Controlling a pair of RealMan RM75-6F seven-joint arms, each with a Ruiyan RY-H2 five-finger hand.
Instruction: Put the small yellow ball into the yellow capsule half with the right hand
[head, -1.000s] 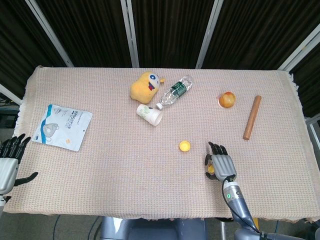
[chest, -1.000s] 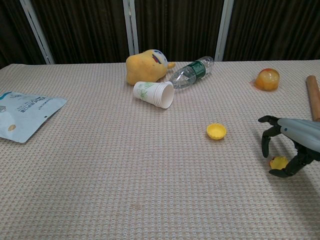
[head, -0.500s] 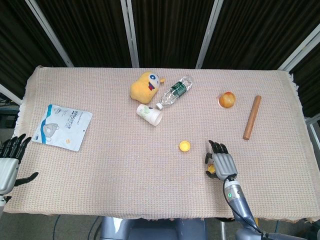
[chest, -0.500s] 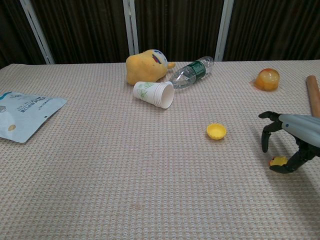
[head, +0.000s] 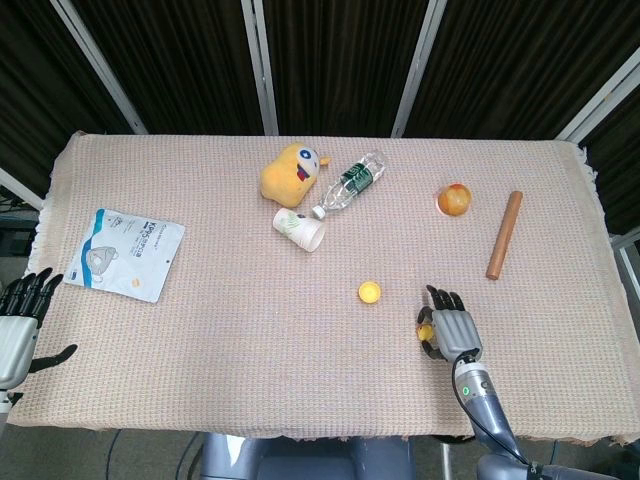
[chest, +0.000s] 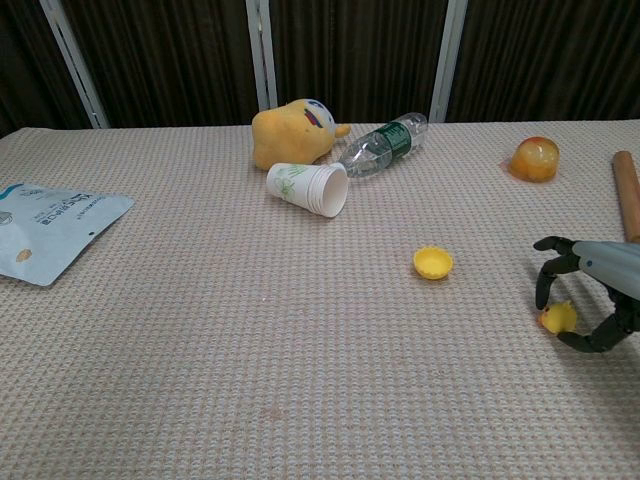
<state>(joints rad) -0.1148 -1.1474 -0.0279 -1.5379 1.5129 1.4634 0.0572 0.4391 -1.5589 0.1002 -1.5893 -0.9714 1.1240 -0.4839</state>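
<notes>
Left hand (head: 18, 318): off the left edge of the counter (head: 230, 350), fingers spread, holding nothing. Same place as a second ago.

Left side of counter: a white mask packet (head: 124, 253) lies flat near the left edge. Untouched.

Far middle: yellow plush toy (head: 290, 172), clear water bottle (head: 349, 181) on its side just right of it, white paper cup (head: 300, 228) tipped over in front of both. None has moved.

Centre-right: yellow capsule half (head: 369, 292), open side up, empty. It sits left of the right hand, near but apart.

Right hand (chest: 592, 292): near the front edge, right of centre, palm down. Fingers (chest: 545, 281) curl round the small yellow ball (chest: 558, 317); chest view shows the ball between a fingertip and the thumb. A second ago the ball lay on the cloth under a wider-spread hand. Now the fingers have drawn in, and the ball sits higher in the chest view. Judgement: the grasp is still closing, though I cannot tell if the ball is clear of the cloth.

Far right: an orange-and-yellow ball (head: 454, 199) and a wooden stick (head: 504, 235), both well apart from the hand, unchanged.

Meaning for the task: pickup is not done yet. What remains is to close the grasp and lift, then a short carry left to the capsule half and a release above it. The pinch is not yet closed, so the ball could slip.
</notes>
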